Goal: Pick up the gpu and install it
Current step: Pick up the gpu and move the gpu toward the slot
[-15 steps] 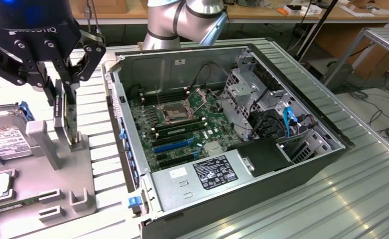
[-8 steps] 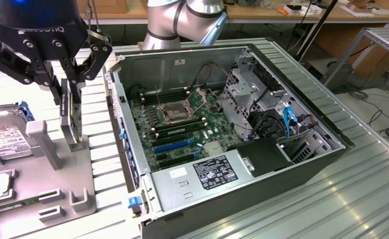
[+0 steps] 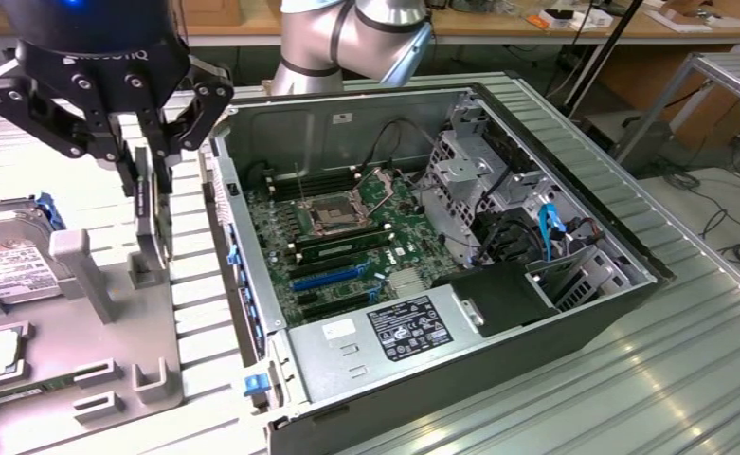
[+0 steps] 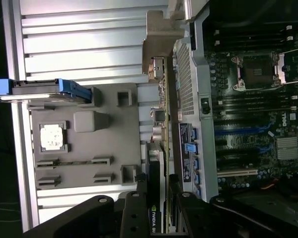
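Black circuit board and a shallow cooler make up the gpu point(image 3: 150, 223), a thin card held in the air clear of the grey parts tray point(image 3: 92, 313), just beside the open computer case point(image 3: 236, 246). The claw point(image 3: 142, 156) comes down from above and is clenched on the card's upper edge, one pad on each flat face; the lower edge hangs clear of the tray.

By my judgement the card is light and stiff, so it should not sag. It is fragile, though: the small parts on its faces and the contact edge underneath would not bear squeezing or scraping. The upper edge near the middle seems the sound place to hold it, which keeps it from tipping.

Inside the case lies the green motherboard point(image 3: 332, 227) with blue expansion slots point(image 3: 325, 277). A hard drive point(image 3: 9, 256) sits in the tray further to the exterior view's left, all on the ribbed metal surface point(image 3: 686, 379).
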Robot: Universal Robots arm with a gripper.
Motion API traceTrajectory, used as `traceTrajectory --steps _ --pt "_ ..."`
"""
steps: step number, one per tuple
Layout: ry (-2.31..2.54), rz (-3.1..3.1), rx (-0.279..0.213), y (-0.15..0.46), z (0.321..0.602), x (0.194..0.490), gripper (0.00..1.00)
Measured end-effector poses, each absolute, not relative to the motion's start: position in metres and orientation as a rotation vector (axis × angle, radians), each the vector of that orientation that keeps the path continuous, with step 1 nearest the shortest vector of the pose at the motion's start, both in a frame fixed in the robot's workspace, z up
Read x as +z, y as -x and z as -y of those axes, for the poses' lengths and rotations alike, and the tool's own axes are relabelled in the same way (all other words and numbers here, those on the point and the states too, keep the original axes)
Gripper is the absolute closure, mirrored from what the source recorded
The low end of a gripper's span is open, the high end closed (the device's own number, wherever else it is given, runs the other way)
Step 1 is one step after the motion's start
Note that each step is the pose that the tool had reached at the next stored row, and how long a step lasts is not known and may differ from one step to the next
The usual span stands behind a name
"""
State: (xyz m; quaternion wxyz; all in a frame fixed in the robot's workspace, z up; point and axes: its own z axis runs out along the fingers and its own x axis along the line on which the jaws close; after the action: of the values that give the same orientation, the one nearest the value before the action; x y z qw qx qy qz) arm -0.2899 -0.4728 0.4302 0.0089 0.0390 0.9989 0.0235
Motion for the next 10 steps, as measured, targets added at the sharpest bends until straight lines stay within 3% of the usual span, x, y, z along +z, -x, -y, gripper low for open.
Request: traceTrajectory --steps 10 --pt "-0.122 -3.121 0.073 0.270 0.472 0.430 0.73"
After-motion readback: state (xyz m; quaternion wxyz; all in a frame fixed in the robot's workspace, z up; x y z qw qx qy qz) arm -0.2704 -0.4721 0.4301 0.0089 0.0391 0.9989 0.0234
